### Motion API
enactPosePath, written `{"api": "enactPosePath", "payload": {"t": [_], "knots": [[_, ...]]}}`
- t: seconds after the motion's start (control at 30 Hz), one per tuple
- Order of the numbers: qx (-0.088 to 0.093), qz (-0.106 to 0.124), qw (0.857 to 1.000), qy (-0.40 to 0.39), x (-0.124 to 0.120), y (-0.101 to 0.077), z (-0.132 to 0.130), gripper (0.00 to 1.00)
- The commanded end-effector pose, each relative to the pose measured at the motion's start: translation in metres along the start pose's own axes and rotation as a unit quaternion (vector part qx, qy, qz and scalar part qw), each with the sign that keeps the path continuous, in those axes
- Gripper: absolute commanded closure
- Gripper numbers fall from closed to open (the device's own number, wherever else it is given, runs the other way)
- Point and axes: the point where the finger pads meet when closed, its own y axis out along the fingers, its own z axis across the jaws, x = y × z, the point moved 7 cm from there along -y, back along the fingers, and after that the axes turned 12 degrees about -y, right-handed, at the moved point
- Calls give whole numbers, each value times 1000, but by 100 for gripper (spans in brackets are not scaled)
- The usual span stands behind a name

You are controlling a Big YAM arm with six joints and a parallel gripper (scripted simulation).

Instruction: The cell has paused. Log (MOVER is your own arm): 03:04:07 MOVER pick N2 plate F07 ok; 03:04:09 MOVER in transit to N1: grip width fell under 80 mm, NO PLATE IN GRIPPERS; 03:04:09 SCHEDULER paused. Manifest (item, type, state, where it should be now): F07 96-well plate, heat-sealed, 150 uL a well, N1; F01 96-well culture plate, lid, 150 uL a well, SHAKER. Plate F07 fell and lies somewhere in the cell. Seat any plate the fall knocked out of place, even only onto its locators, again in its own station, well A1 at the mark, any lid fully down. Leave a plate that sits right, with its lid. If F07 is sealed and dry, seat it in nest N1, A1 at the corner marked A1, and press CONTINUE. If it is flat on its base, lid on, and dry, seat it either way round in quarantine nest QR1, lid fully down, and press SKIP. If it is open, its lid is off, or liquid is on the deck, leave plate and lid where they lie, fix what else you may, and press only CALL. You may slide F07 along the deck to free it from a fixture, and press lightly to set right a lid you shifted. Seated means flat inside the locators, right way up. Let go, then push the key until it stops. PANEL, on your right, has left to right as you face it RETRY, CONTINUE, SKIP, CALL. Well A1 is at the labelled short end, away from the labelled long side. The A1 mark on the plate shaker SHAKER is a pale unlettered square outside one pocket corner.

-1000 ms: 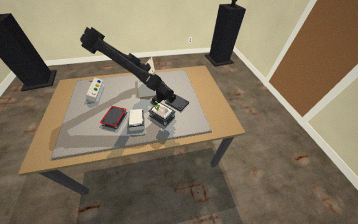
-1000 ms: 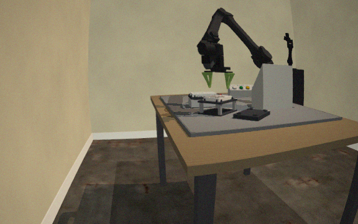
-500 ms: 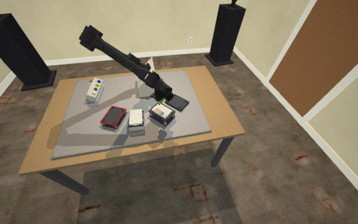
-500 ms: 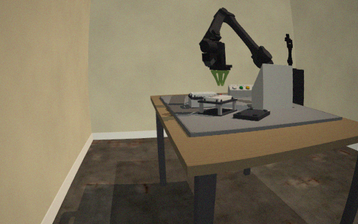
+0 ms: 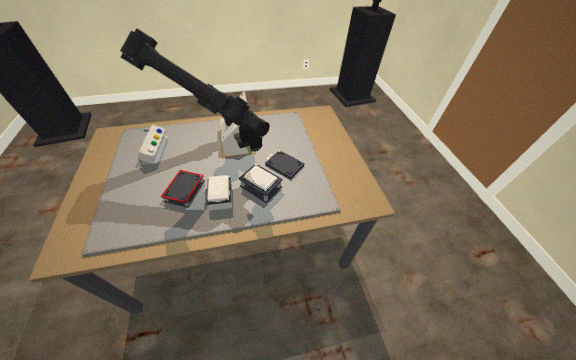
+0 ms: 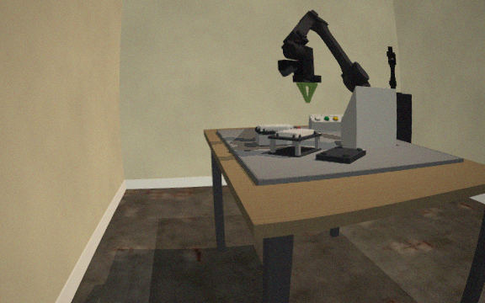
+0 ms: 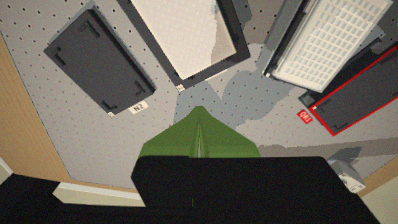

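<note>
My gripper (image 7: pixel 199 111) (image 6: pixel 306 93) (image 5: pixel 250 147) has green fingers shut on nothing; it hangs well above the deck, over the mat just behind the shaker. A plate with a smooth pale top (image 7: pixel 185 35) sits on the raised black shaker stand (image 5: pixel 261 181). A white plate with a grid of wells showing (image 7: pixel 327 42) lies over a dark nest beside it (image 5: pixel 218 189); it looks slightly askew. The red-edged nest QR1 (image 7: pixel 357 95) (image 5: pixel 183 186) is empty. The black nest N2 (image 7: pixel 100 60) (image 5: pixel 284 164) is empty too.
The button panel (image 5: pixel 150 140) stands at the back left of the grey mat (image 6: pixel 327 119). A tall grey box (image 6: pixel 369 118) stands behind the nests. Bluish-grey patches (image 7: pixel 240 95) mark the mat between the shaker and the white plate; I cannot tell liquid from shadow.
</note>
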Motion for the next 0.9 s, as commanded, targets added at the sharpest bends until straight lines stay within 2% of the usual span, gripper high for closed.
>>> {"api": "enactPosePath", "payload": {"t": [0.0,0.17,0.33,0.4,0.43,0.6,0.67,0.7,0.73,0.87], "knots": [[-2,-7,996,87,-13,-15,1,100],[-1,-7,986,169,-32,-30,0,100],[-1,-6,968,250,-52,-45,-1,100],[-1,-6,968,250,-52,-45,-1,100],[-1,-6,964,267,-56,-48,-2,100],[-1,-5,938,346,-74,-61,-3,100],[-1,-3,925,379,-74,-60,-5,100],[-5,8,917,399,-70,-55,-6,100],[1,2,908,419,-66,-56,-6,100],[4,-6,879,476,-67,-60,-4,100]]}}
